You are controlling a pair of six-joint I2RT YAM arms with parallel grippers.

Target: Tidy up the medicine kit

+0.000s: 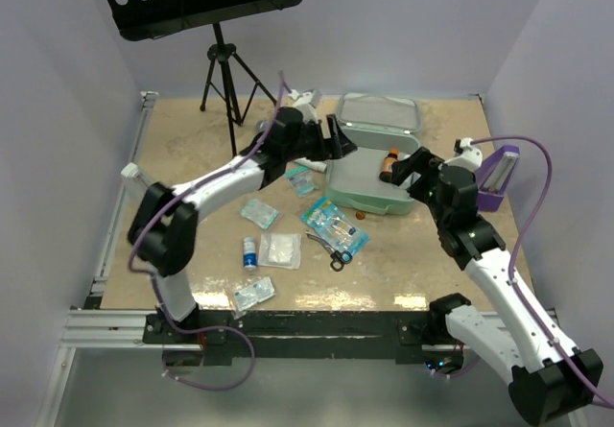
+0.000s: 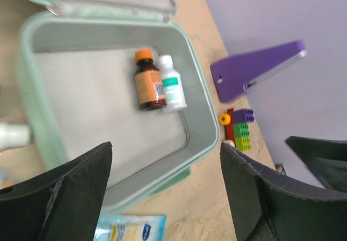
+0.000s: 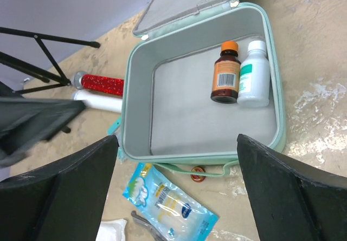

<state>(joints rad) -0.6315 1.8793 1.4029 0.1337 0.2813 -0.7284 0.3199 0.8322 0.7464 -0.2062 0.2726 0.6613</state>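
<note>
Upper centre of the top view: medicine kit (image 1: 360, 173) lies lid-open on the table. Inside, brown bottle (image 3: 226, 73) and white bottle (image 3: 255, 74) lie side by side. Left gripper (image 2: 165, 149) and right gripper (image 3: 176, 141) hover at it, both wide and empty. You look early on: blue sachet pack (image 1: 336, 227), gauze (image 1: 279, 250), vial (image 1: 249, 253) and red tube (image 3: 103, 84) wait outside, then the lid

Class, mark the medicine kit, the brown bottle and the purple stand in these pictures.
medicine kit (image 3: 138, 95): right wrist view, on its left inner wall.
brown bottle (image 3: 225, 78): right wrist view, on its orange label.
purple stand (image 2: 255, 70): left wrist view, on its flat top face.
</note>
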